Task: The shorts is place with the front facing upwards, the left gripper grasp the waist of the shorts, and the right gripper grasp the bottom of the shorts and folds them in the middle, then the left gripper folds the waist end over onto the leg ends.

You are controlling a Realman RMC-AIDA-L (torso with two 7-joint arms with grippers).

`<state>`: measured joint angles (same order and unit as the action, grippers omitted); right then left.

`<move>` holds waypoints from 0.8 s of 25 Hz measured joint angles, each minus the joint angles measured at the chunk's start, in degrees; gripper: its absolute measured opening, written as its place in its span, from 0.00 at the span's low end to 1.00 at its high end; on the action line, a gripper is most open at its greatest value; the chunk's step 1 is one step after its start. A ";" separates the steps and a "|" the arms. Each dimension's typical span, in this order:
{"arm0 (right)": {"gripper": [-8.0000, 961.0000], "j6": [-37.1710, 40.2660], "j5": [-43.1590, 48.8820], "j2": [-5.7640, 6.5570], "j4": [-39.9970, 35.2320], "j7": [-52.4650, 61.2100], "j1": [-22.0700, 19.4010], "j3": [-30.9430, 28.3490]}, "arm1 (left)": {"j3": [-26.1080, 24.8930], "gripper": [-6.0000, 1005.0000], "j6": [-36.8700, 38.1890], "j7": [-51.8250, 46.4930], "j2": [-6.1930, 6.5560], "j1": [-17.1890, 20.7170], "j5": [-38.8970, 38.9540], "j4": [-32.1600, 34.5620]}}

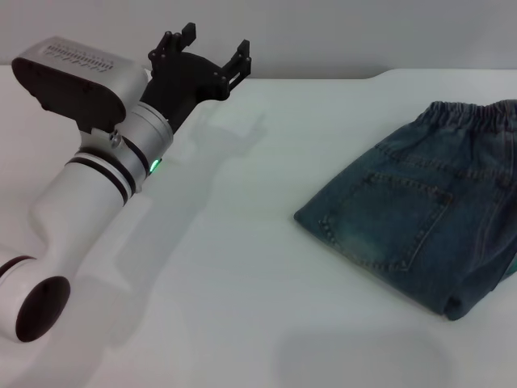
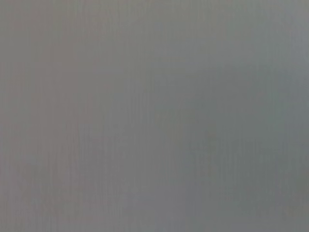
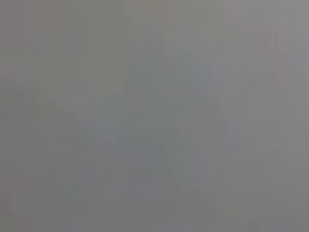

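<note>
Folded denim shorts (image 1: 420, 210) lie at your right on the white bench (image 1: 242, 267), so swing the released left claw (image 1: 212, 50), now well apart, toward their puckered waist end (image 1: 472, 117).

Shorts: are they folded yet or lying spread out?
Folded. In the head view the shorts lie as a compact doubled bundle, layered edges at the near corner. The left gripper hangs open, well clear.

Shorts (image 1: 420, 206) lie folded at table's right, partly out of shot, blue denim w/ faded patch, a stitched pocket facing up (puckered waist end (image 1: 472, 115) at the far side).
</note>
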<state>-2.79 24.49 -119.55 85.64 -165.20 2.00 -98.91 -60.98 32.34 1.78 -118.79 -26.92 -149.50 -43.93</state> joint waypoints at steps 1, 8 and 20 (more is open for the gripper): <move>0.01 2.05 1.07 -0.03 1.04 -0.01 0.54 -0.56 | 0.00 0.83 0.01 -0.07 0.01 0.08 0.00 -0.08; 0.01 14.14 8.23 -0.07 5.09 1.41 5.95 -7.59 | 0.32 0.83 0.11 -0.16 0.00 0.16 0.49 -0.18; 0.01 44.05 67.68 0.21 4.69 50.98 10.84 -7.13 | 0.71 0.84 0.06 -0.20 -0.13 -0.27 0.70 -0.13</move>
<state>41.26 92.17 -119.34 90.32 -114.22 12.84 -106.04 -60.27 32.40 1.58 -118.92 -27.19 -148.80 -44.05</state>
